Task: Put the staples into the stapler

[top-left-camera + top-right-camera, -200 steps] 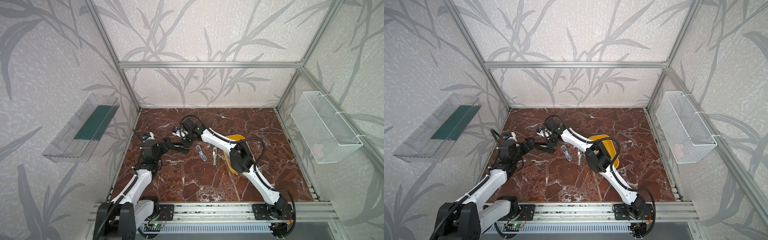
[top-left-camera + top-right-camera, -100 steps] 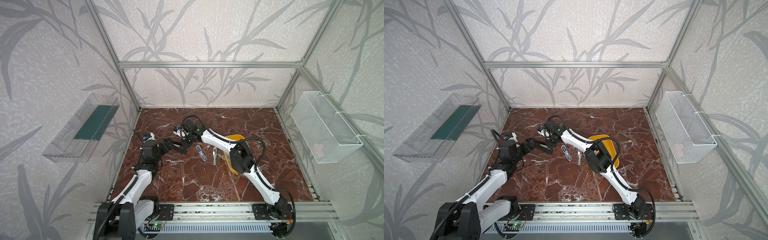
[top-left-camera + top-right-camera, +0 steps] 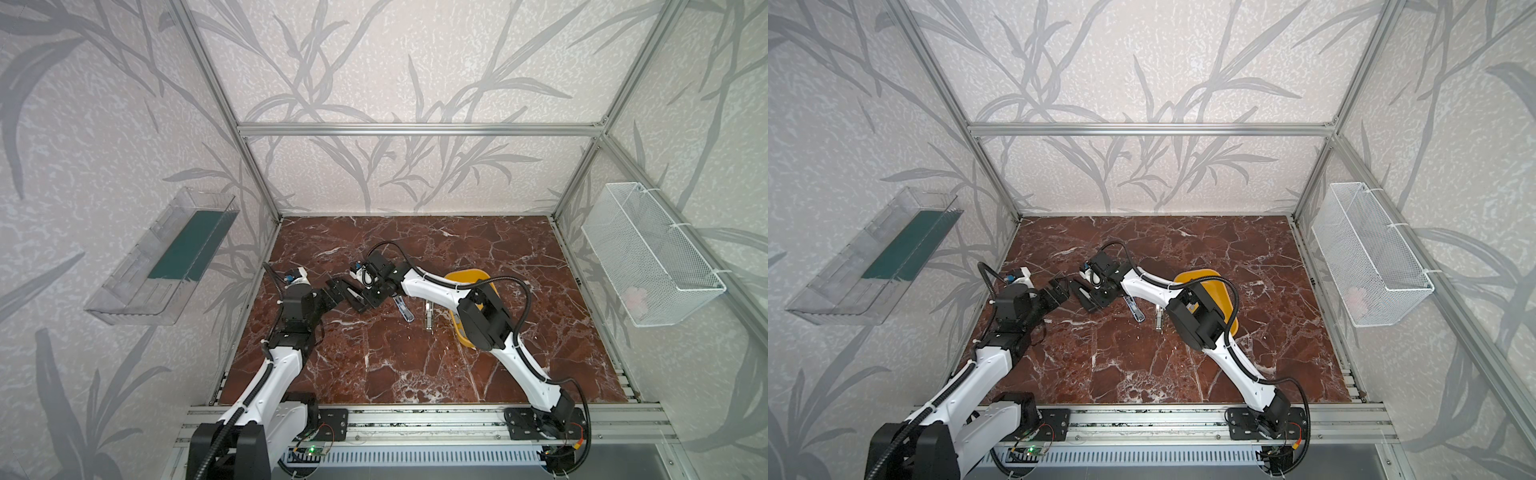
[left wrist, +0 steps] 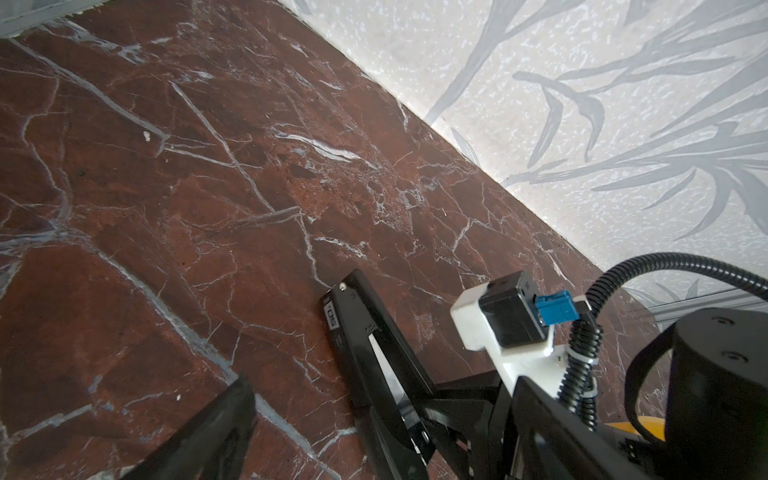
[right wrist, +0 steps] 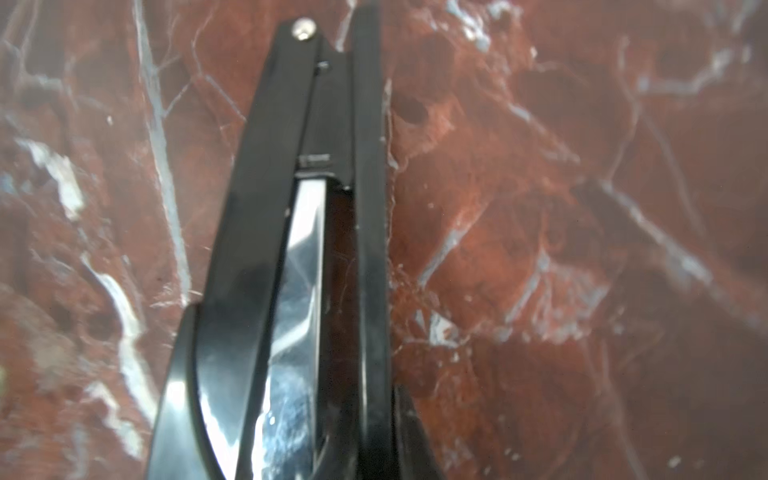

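1. The glossy black plastic stapler [image 4: 353, 330] is low over the red-brown marble table [image 3: 374, 365]. The right gripper [image 5: 291, 415] has its jaws closed on the stapler's two sides. I think it is held this way so that the joined end, with the small screw, points away from that arm.
2. The stapler's two black halves stand apart in a narrow V, and shiny metal shows between them. It looks partly opened, which loading needs. I cannot tell if the channel is free enough.
3. I find the thin grey staples in no view. I see none in the stapler's opening, so in my judgement the loading is not yet begun.
4. The left gripper [image 3: 340, 289] hovers just beside the stapler's joined end, with its jaws wide apart and nothing in them. Probably it is placed there to take or steady the stapler. I cannot tell whether it touches it.
5. On the opposite side of the black stapler, near it, a small blue-and-clear stapler [image 3: 404, 309] lies flat on the table. Just past that lies a silvery metal piece [image 3: 428, 320]. Both are apart from the grippers.
6. Farther from the black stapler in the same direction stands a yellow plastic tray [image 3: 465, 275]. The right arm covers most of it. The staples may be inside, but this is hidden.
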Tool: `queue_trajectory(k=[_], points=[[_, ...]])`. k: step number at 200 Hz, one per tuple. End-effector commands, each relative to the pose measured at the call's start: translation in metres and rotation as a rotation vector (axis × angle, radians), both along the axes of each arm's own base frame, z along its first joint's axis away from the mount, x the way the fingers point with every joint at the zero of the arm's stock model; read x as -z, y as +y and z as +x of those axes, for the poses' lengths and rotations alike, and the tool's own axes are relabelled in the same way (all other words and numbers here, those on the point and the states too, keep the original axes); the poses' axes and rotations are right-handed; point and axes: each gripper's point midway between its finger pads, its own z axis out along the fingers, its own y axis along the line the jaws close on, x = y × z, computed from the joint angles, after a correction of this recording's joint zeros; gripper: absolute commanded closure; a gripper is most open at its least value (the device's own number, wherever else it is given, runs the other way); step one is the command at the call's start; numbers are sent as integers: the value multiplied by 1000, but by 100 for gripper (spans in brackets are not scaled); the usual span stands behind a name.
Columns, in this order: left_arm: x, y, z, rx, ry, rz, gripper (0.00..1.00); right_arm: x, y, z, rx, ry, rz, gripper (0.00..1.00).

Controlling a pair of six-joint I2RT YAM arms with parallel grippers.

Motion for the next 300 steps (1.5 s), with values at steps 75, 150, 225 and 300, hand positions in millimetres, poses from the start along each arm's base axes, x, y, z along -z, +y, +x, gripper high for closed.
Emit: queue_trajectory(k=[75, 150, 225, 300], points=[[24, -13, -9, 68, 53, -41, 5, -41, 16, -63, 437, 359, 500, 100], [57, -42, -2, 184, 141, -189, 14, -27, 24, -60, 579, 399, 547, 100], [78, -71, -12, 266, 234, -200, 33, -1, 18, -58, 665, 436, 574, 100], [78, -81, -9, 251, 263, -18, 71, 6, 12, -64, 673, 457, 602, 99]])
